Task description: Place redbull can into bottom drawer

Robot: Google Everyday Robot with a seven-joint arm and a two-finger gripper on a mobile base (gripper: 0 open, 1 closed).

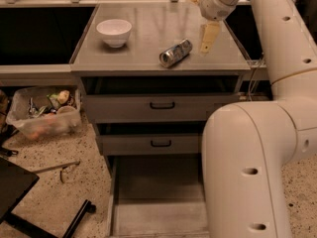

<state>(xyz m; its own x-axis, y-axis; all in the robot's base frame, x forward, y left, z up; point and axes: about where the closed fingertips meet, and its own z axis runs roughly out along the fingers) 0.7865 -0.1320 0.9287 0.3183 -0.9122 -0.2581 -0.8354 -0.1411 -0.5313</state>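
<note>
The redbull can lies on its side on the grey countertop, its shiny round end toward the front left. The gripper hangs above the counter just right of the can, a little apart from it, with nothing in it; only one pale finger shows clearly. The bottom drawer is pulled open at floor level below the two upper drawers, its plain grey floor bare. The arm's big white links cover the drawer's right side.
A white bowl stands on the counter at the back left. The two upper drawers with black handles are slightly ajar. A clear bin of clutter sits on the floor at left, and a black chair base at lower left.
</note>
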